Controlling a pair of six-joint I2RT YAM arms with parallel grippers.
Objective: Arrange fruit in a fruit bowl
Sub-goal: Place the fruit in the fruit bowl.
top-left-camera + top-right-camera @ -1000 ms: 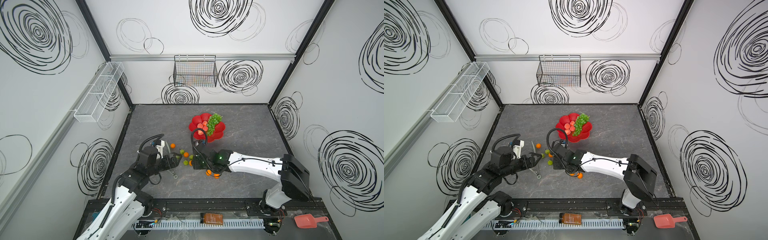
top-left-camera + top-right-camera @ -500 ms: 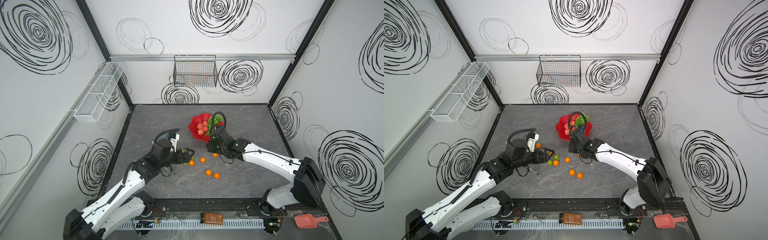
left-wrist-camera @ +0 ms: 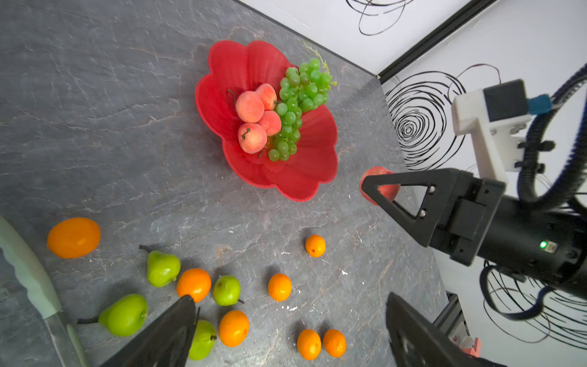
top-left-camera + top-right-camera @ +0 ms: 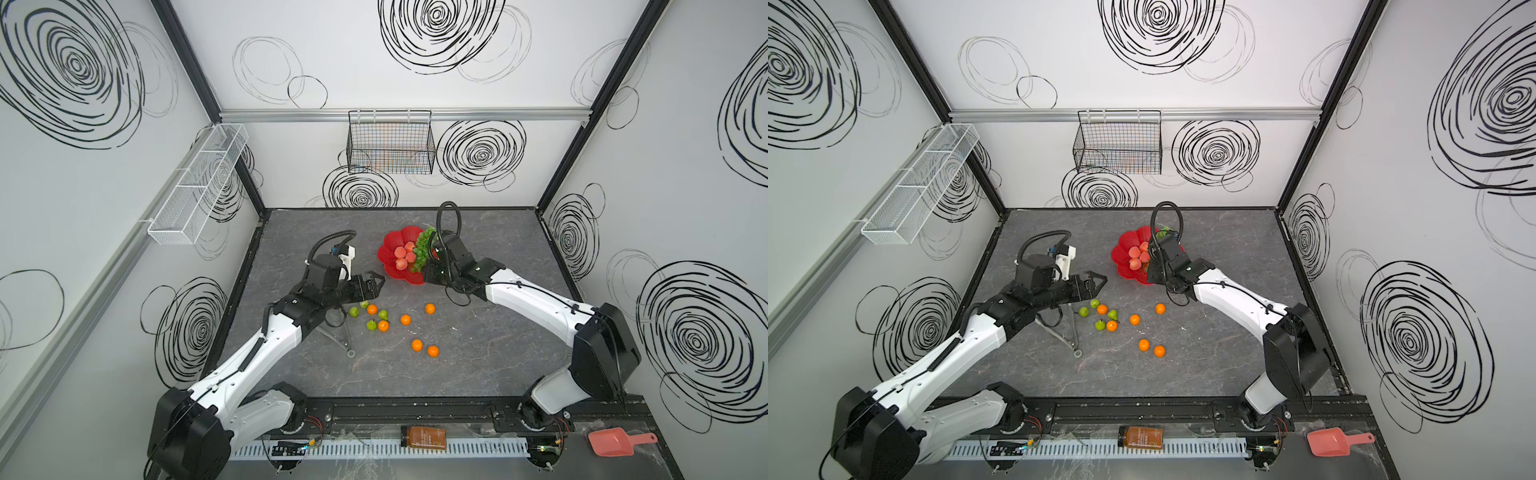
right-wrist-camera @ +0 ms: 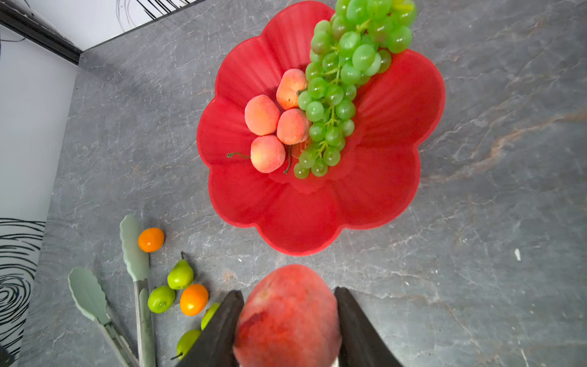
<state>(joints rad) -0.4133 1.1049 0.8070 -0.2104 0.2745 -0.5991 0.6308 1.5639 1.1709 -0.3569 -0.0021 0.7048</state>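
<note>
The red scalloped fruit bowl holds several peaches and a bunch of green grapes. My right gripper is shut on a pink-red peach. It hangs above the table at the bowl's near right rim. My left gripper stands open and empty, raised over the loose fruit. Several tangerines and green pears and apples lie scattered on the table in front of the bowl.
Pale green tongs lie left of the loose fruit, under my left arm. A black wire basket hangs on the back wall and a white mesh shelf on the left wall. A pink scoop lies outside the front rail.
My right gripper has carried the peach from the loose fruit back to the bowl's edge. My left arm has reached forward and right over the loose fruit.
</note>
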